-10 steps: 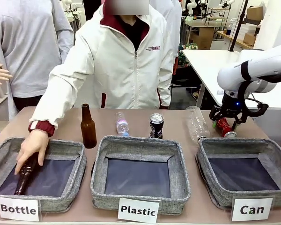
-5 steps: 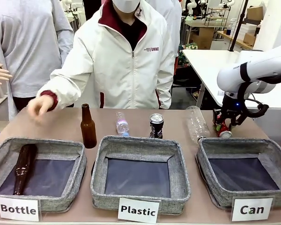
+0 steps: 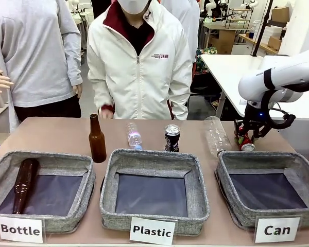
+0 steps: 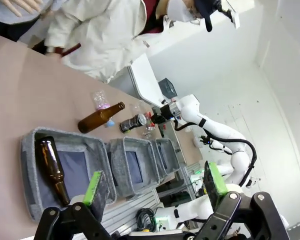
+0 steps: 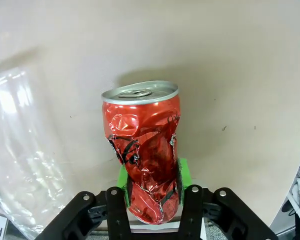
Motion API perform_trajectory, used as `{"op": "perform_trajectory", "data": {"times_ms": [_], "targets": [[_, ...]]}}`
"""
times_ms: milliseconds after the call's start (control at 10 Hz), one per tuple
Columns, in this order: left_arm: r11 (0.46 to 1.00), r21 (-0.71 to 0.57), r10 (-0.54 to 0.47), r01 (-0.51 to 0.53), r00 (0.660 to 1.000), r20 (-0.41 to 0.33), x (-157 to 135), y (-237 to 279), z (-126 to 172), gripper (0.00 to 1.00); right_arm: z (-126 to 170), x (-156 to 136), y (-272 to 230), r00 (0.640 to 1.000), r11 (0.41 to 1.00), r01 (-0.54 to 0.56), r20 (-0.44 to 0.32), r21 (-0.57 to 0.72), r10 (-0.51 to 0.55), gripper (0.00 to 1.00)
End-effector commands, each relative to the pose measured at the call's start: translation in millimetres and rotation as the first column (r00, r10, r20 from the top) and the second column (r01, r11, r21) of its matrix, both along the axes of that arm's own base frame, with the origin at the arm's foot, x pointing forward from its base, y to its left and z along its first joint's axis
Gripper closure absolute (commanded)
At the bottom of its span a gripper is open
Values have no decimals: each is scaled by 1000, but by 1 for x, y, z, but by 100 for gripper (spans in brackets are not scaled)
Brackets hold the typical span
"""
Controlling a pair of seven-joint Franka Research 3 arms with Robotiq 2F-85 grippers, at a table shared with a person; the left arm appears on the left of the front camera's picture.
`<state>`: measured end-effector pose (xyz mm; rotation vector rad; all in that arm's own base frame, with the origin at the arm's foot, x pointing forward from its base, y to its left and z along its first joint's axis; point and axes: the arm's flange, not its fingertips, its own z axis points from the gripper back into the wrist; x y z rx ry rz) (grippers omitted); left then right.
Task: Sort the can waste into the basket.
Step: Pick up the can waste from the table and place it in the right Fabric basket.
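Shows the first can of the sort gripped but not yet binned. Shows the right pincer pinching the red can down by the brown surface, just behind the far rim of the Can basket and near a large clear plastic bottle. From the right wrist, shows green pads pressed on either side of the dented body near its lower end, silver top pointing away. Contact between can and surface: impossible to tell. Judged as the carry step: calls next for a lift clear of the rim, a short move toward the robot's side to a spot over the dark base, then a release. Calls also for care against swing or slip of thin crumpled metal gripped near one end. Shows the left pincer spread wide with nothing between its pads, high above the surface and well apart from everything on it. Counts two cans: the red can held, and a black can standing behind the Plastic basket. Counts two glass bottles: an upright brown glass bottle, and a lying brown glass bottle inside the Bottle basket. Counts two plastic bottles: the large one and a small clear plastic bottle. Counts three grey baskets in a row.
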<state>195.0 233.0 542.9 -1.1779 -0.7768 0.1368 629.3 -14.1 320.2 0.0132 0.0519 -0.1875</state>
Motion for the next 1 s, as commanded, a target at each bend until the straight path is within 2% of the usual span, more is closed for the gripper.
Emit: {"op": "perform_trajectory", "data": {"times_ms": [0, 100, 200, 400, 500, 700, 800, 900], "targets": [[998, 12, -60, 60, 998, -20, 0, -23, -2, 0, 5, 1, -2, 999, 999, 29, 15, -42, -28, 100], [995, 17, -99, 99, 995, -16, 3, -36, 0, 0, 19, -2, -7, 999, 999, 34, 33, -40, -33, 100], [987, 9, -161, 161, 987, -24, 10, -57, -3, 0, 44, -13, -14, 996, 999, 35, 84, -41, -31, 100], [960, 22, -276, 279, 957, -85, 29, -102, -21, 0, 108, -60, -23, 984, 1000, -18, 179, -22, 22, 100], [951, 10, -306, 309, 945, -115, 34, -114, -30, 0, 129, -88, -23, 983, 998, -63, 171, 1, 62, 100], [942, -10, -332, 335, 930, -160, 38, -126, -48, 0, 152, -142, -24, 966, 973, -221, 153, 72, 209, 100], [948, 16, -314, 317, 944, -104, 42, -112, -25, 0, 157, -168, -24, 936, 937, -330, 170, 115, 309, 100], [948, 16, -314, 317, 944, -104, 42, -112, -25, 0, 158, -194, -24, 868, 869, -483, 188, 107, 460, 100]]}}
